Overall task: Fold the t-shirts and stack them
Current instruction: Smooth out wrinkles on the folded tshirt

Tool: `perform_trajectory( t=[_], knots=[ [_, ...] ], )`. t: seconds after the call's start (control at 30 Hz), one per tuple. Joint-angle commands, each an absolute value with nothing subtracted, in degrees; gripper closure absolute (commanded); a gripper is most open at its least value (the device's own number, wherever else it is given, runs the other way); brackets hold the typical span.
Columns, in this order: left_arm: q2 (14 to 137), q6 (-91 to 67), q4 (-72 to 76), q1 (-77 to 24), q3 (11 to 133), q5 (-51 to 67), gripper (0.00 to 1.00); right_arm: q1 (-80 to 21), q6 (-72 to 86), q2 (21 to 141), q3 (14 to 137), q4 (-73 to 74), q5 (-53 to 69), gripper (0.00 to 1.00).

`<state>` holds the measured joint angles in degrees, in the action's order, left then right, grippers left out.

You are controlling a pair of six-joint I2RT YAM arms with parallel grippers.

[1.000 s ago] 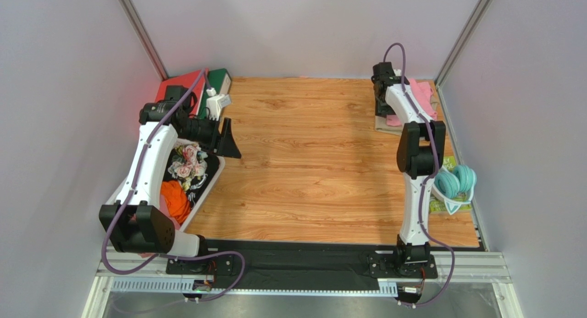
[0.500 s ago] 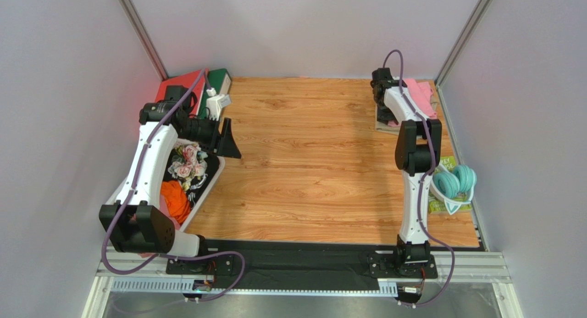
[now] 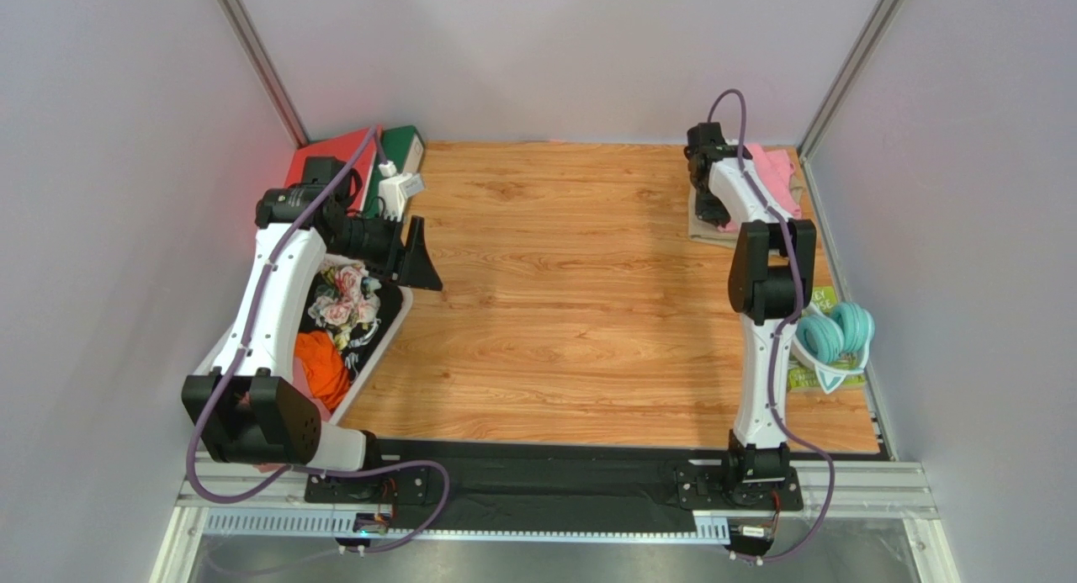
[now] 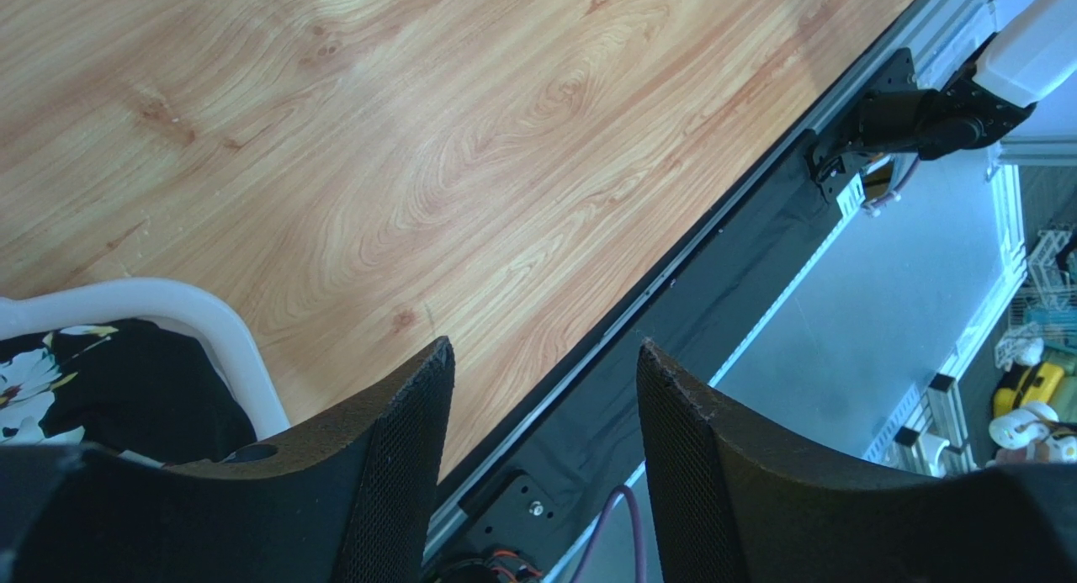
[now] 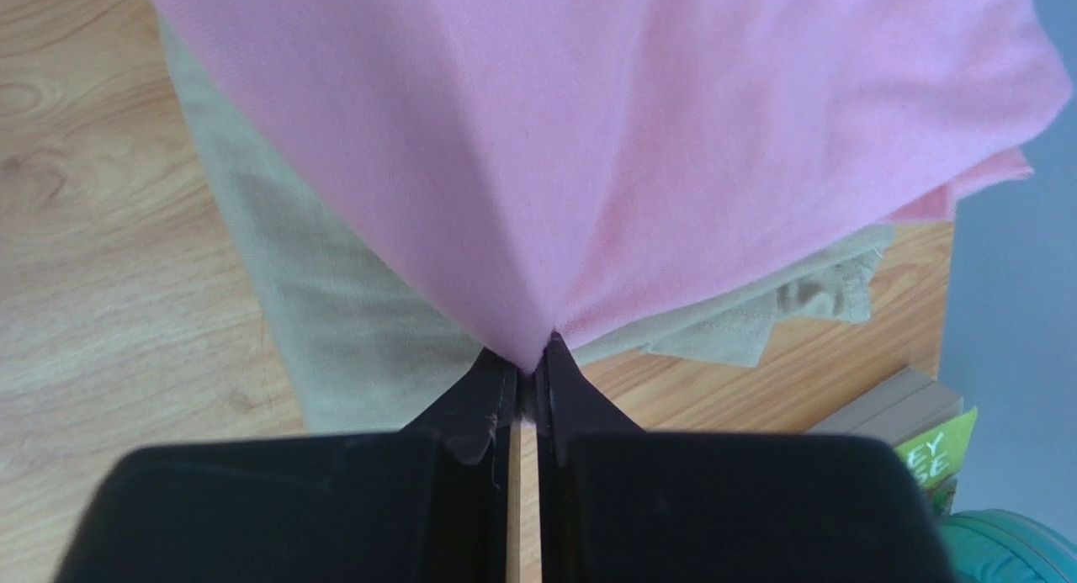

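Observation:
A pink t-shirt (image 5: 607,129) lies on top of a khaki-beige t-shirt (image 5: 341,331) at the far right corner of the table. In the top view the pink t-shirt (image 3: 774,177) shows beside the right arm, with the beige t-shirt (image 3: 699,225) peeking out below it. My right gripper (image 5: 532,352) is shut on a pinched-up fold of the pink t-shirt, and the cloth rises in a tent from its tips. My left gripper (image 4: 541,362) hangs open and holds nothing, over the table's near left edge by the white basket (image 4: 228,337).
A white basket (image 3: 367,356) of floral and orange clothes stands at the left. Red and green books (image 3: 367,148) lie at the far left corner. Teal headphones (image 3: 834,331) and a green-covered book (image 5: 942,457) sit by the right wall. The bare wooden table (image 3: 569,293) lies between the arms.
The right gripper has closed on the pink t-shirt's fold and shifted slightly at the far right corner. The left arm has not moved.

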<state>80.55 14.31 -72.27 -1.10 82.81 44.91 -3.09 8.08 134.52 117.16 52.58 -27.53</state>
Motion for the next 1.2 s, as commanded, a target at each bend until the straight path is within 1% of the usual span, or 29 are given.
perform_trajectory(
  t=[0.0, 0.23, 0.53, 0.57, 0.67, 0.7, 0.77, 0.8, 0.9, 0.93, 1.0, 1.03, 1.07, 1.1, 1.13, 1.17],
  knots=[
    [78.9, 15.6, -72.3, -1.1, 83.8, 46.2, 0.37, -4.8, 8.7, 126.0, 116.1, 51.6, -27.5, 0.99],
    [78.1, 15.3, -72.3, -1.2, 83.6, 46.7, 0.37, -7.9, 8.4, 124.6, 116.5, 53.0, -27.5, 1.00],
    [77.3, 15.0, -72.7, -1.1, 84.7, 46.9, 0.37, -9.2, 9.4, 128.1, 116.5, 56.3, -27.3, 1.00],
    [77.3, 15.1, -72.6, -1.2, 84.7, 46.9, 0.37, -9.2, 9.4, 128.2, 116.5, 56.4, -27.4, 0.88],
    [77.3, 15.2, -72.6, -1.1, 84.5, 46.8, 0.37, -8.4, 10.0, 129.3, 118.2, 57.8, -27.9, 0.40],
    [77.2, 15.3, -72.7, -1.1, 84.5, 46.7, 0.37, -7.8, 10.6, 129.4, 118.8, 58.9, -26.7, 0.33],
    [77.1, 15.4, -72.7, -1.1, 84.6, 46.7, 0.37, -5.2, 12.9, 129.3, 121.2, 60.1, -22.3, 0.16],
    [77.0, 15.4, -72.8, -1.1, 84.7, 46.7, 0.37, -4.2, 13.4, 129.2, 122.0, 60.9, -21.0, 0.00],
    [77.1, 15.5, -72.9, -1.1, 85.1, 46.8, 0.37, -0.7, 14.7, 128.1, 125.6, 60.5, -14.6, 0.00],
    [77.1, 15.5, -72.9, -1.1, 85.1, 46.7, 0.37, -0.5, 15.0, 128.0, 126.7, 60.0, -9.8, 0.00],
    [77.5, 15.8, -73.1, -1.1, 85.4, 46.5, 0.37, 4.1, 17.8, 128.5, 130.4, 58.1, -1.6, 0.00],
    [77.6, 16.0, -73.3, -1.1, 85.6, 46.4, 0.37, 7.0, 19.5, 129.4, 131.3, 56.9, 8.9, 0.00],
    [77.8, 16.1, -73.4, -1.1, 85.7, 46.2, 0.37, 8.5, 21.5, 129.8, 131.7, 55.1, 14.2, 0.00],
    [78.1, 16.0, -73.2, -1.1, 85.6, 46.0, 0.37, 10.1, 27.9, 130.2, 130.5, 48.8, 20.1, 0.00],
    [78.3, 16.3, -73.1, -1.1, 85.5, 45.9, 0.37, 12.5, 31.5, 131.1, 128.9, 43.9, 32.9, 0.00],
    [78.6, 16.2, -73.0, -1.1, 85.3, 45.7, 0.37, 13.4, 36.2, 131.8, 127.7, 39.0, 37.5, 0.00]
  ],
)
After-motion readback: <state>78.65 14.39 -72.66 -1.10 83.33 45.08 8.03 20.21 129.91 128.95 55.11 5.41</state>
